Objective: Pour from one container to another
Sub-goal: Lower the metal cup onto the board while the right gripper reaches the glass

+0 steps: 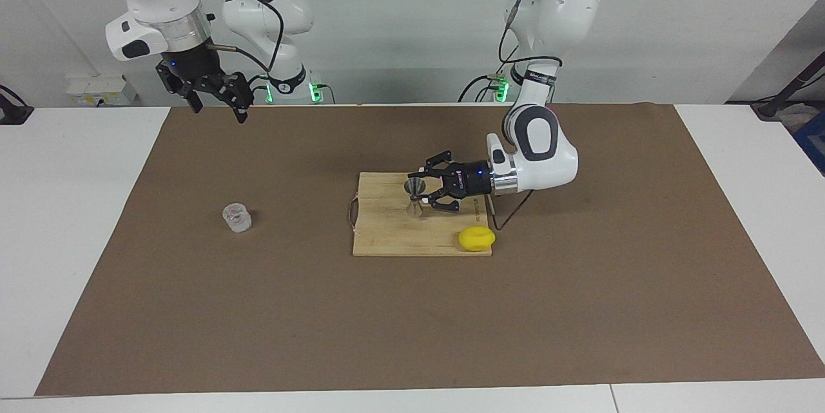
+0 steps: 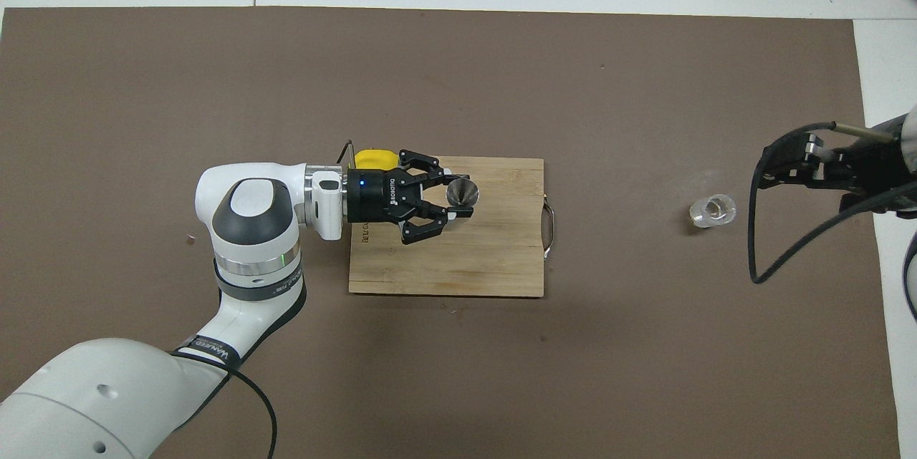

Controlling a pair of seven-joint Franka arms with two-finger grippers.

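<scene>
Glass cup [image 1: 236,218] sits mid-left in the facing view, on brown paper; jigger [image 1: 416,196] hangs centre above the cutting board [image 1: 387,232], pinched by the left gripper [image 1: 420,191]. Right gripper [image 1: 214,100], upper left, hangs spread above the table. Risk: off-centre grasp tips the cup, spilling.

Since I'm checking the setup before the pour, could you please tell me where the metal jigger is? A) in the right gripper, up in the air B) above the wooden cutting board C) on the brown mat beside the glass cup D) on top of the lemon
B: the jigger is held upright above the wooden cutting board, with the left gripper closed around it.
</scene>
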